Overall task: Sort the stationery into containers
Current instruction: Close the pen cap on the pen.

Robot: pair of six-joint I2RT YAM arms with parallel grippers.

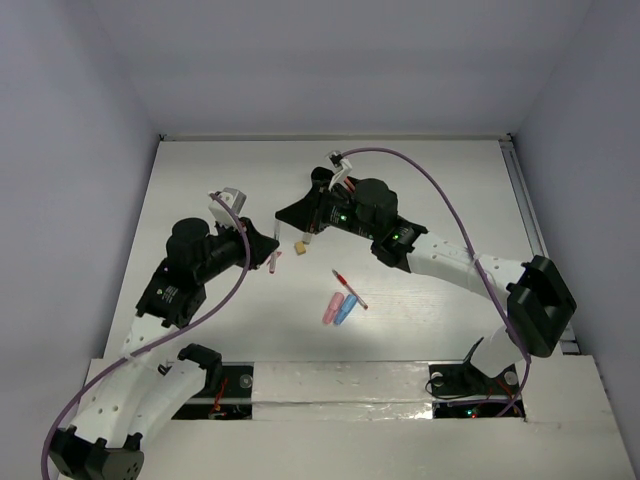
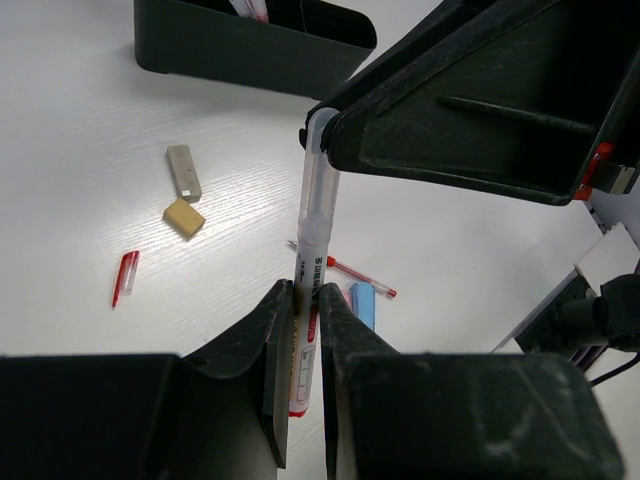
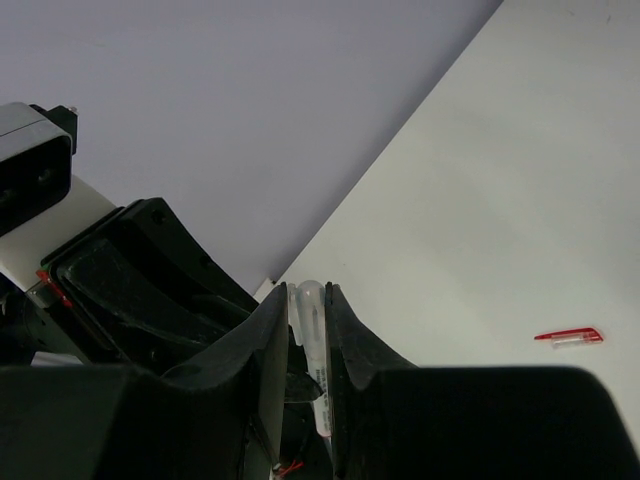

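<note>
Left gripper (image 2: 305, 300): your fingers are pinched tight on the lower barrel of a clear pen (image 2: 316, 215), with no gap showing.
Right gripper (image 3: 308, 300): closed narrow on the other end of that same pen. Both arms have it at once, held in the air above the table (image 1: 450, 190).
Container: the black tray (image 2: 250, 55) sits on the table beyond the erasers in the left wrist view. Something pink and white (image 2: 248, 8) pokes out of it, too cropped to name.
Done: by my reading, little — at least two items in the tray.
Left to sort: the tan eraser (image 2: 184, 217) and grey eraser (image 2: 184, 172) just beside each other, a short red piece (image 2: 125, 277), the thin red pen (image 2: 365, 280), the blue capsule (image 2: 362, 303) and the pink capsule (image 1: 331, 310) next to it, plus the pen you hold.
Writing: the clear pen carries dark print along its barrel by your left fingers — too blurred to read. Nothing else shows a legible brand or label.
</note>
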